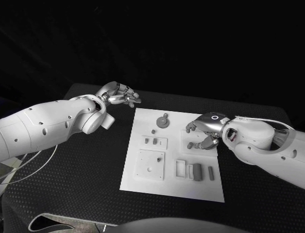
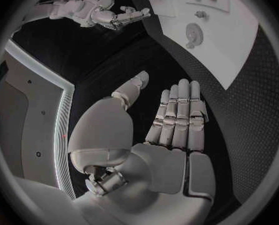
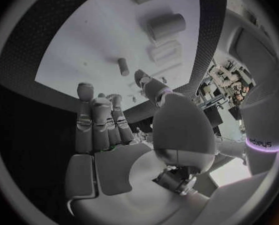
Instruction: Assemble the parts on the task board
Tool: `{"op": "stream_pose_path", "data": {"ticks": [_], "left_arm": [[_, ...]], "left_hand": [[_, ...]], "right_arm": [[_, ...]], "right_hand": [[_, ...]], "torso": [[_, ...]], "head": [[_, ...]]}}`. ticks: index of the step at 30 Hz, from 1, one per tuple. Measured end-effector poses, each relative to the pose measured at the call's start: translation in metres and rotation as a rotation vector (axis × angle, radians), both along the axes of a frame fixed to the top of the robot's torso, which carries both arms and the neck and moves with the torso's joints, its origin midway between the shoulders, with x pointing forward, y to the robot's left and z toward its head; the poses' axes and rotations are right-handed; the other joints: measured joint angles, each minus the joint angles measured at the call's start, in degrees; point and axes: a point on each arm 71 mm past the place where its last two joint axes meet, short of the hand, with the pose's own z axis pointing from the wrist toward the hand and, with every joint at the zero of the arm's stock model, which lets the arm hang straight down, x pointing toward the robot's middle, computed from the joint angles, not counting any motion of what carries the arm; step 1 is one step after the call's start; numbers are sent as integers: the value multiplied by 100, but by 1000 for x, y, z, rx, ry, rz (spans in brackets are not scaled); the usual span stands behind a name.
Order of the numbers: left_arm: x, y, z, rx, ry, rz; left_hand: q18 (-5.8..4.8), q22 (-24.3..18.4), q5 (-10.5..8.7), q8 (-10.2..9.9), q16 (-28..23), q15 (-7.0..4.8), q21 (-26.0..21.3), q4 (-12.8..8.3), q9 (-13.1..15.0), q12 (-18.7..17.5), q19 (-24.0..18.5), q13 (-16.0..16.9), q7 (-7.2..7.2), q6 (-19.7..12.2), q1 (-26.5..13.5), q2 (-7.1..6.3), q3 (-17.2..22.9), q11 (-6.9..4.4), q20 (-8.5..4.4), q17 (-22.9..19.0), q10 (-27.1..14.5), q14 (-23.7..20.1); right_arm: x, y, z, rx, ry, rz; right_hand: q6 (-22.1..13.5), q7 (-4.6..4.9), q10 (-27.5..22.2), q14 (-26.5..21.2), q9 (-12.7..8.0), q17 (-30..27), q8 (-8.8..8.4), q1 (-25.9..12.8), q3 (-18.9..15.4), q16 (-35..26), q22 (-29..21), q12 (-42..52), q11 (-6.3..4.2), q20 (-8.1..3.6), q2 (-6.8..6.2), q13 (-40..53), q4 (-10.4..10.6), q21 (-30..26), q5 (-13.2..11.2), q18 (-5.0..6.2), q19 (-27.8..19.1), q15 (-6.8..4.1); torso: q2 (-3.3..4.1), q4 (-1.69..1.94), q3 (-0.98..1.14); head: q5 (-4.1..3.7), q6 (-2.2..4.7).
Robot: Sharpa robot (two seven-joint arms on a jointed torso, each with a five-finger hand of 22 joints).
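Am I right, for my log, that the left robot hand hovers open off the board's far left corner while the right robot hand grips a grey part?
Not quite. The right robot hand holds nothing: the right wrist view shows its fingers empty above the task board. The left robot hand is open, as stated.

Left robot hand (image 1: 119, 93) and right robot hand (image 1: 205, 129) both empty, fingers apart.

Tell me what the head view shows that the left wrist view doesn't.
Only the head view shows the white task board's near end, with its upright grey block parts. Only the left wrist view shows the silver left hand's palm side, fingers straight and holding nothing. Both show the round grey gear-like part and the silver right hand over the board.
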Motion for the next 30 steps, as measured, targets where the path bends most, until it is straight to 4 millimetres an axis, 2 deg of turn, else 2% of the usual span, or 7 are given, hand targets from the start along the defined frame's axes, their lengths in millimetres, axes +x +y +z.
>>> {"op": "stream_pose_path", "data": {"ticks": [2,6,11,17,25,27,30], "left_arm": [[0,-1,0,0,0,-1],[0,-1,0,-1,-1,-1],[0,-1,0,-1,-1,-1],[0,-2,0,-1,-2,-4],[0,-2,0,-2,-2,-4],[0,-2,0,-2,-1,-4],[0,-2,0,-5,1,-4]], "left_hand": [[0,0,0,0,0,0,0,0,0,0,0,0,0,0,0,0,0,0,0,0,0,0],[0,0,0,0,0,0,0,0,0,0,0,0,0,0,0,0,0,0,0,7,0,0],[0,0,0,0,0,0,0,0,0,0,0,0,0,0,0,0,0,0,0,13,0,0],[0,-4,0,0,0,0,0,0,0,0,0,0,0,0,0,0,0,0,0,13,0,0],[0,-4,0,0,0,0,0,0,0,0,0,0,0,0,0,0,0,0,0,19,0,0],[0,-4,0,0,0,21,0,0,1,0,0,0,0,0,0,0,0,0,0,19,0,21],[0,-4,0,0,-12,21,0,0,1,0,0,0,0,0,0,0,0,0,0,26,0,21]], "right_arm": [[1,-2,-6,-15,7,3],[2,-1,-15,-32,20,18],[3,2,-24,-42,35,39],[4,9,-28,-39,40,61],[3,11,-31,-34,40,75],[3,12,-32,-32,41,78],[2,12,-33,-33,40,80]], "right_hand": [[19,19,115,35,18,-21,15,27,0,0,14,43,-60,-20,27,12,0,0,0,0,20,-75],[96,95,227,86,48,-48,100,58,-21,0,25,81,-132,-28,58,11,-21,0,0,1,29,-127],[164,160,377,118,61,-68,148,153,-75,0,39,112,-160,-32,153,-4,-75,0,0,3,75,-159],[207,202,528,185,59,-83,183,213,-170,0,62,148,-199,-59,430,-52,-319,0,0,5,105,-226],[375,277,872,210,26,-83,254,190,-277,0,62,244,-221,-70,785,-79,-627,0,-1,9,173,-250],[461,328,969,239,26,-83,300,192,-283,0,62,269,-225,-70,859,-85,-653,0,-1,11,174,-262],[625,431,1108,265,25,-83,369,160,-284,0,61,308,-215,-81,891,-87,-681,0,-1,11,187,-237]], "torso": [[-1,0,-3],[-1,3,-3],[0,4,1],[1,4,3],[2,7,1],[2,6,-1],[1,4,-3]], "head": [[0,-7],[-1,-25],[2,-37],[6,-51],[10,-64],[14,-73],[18,-85]]}}
